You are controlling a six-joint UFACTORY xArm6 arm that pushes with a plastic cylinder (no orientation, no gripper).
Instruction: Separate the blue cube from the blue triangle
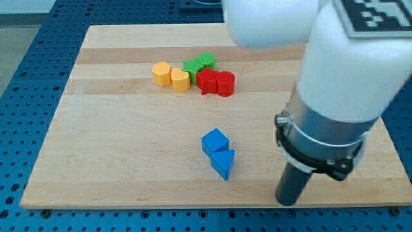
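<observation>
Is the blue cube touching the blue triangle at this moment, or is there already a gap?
Touching. The camera view shows the blue cube pressed against the blue triangle with no board visible between them. My tip sits apart, toward the view's right.

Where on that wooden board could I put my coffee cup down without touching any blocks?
The board's whole left part is bare, below the yellow blocks and left of the blue cube and blue triangle. The strip between the top cluster and the blue pair is free too. It is crowded around the green blocks and red blocks, and near my tip.
</observation>
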